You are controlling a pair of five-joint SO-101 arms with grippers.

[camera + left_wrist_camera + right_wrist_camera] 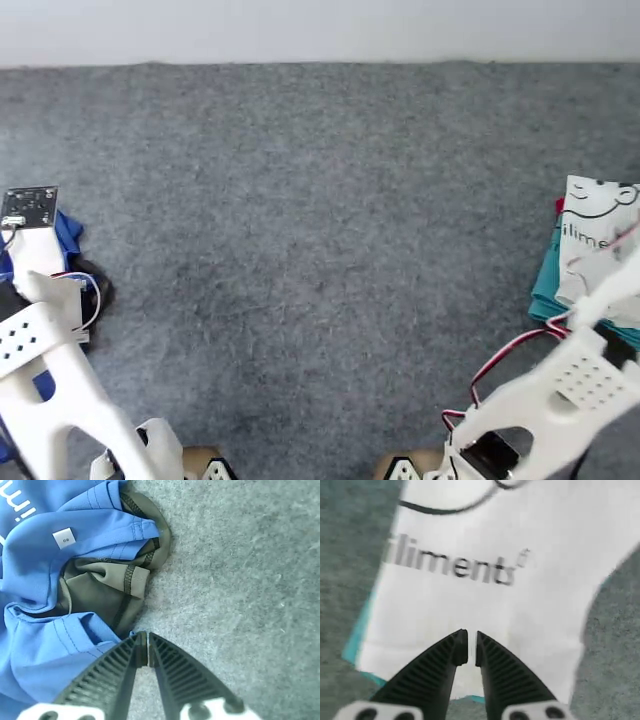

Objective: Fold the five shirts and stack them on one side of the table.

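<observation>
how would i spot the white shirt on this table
Look at the grey table, at the edge by the right gripper. A folded white shirt lies there on top of a teal shirt. Only the white one carries dark print and a curved line drawing.

Bright, soft, even light in all three views.
In the high view the grey table (320, 200) is lit uniformly, and the pale wall strip (320, 30) along its far edge is the brightest area. In the right wrist view the white shirt (495, 605) reflects strongly and looks nearly washed out. In the left wrist view gentle shading sits in the folds of the blue shirt (35, 575) and darkens the olive shirt (100, 585) tucked inside it.
</observation>
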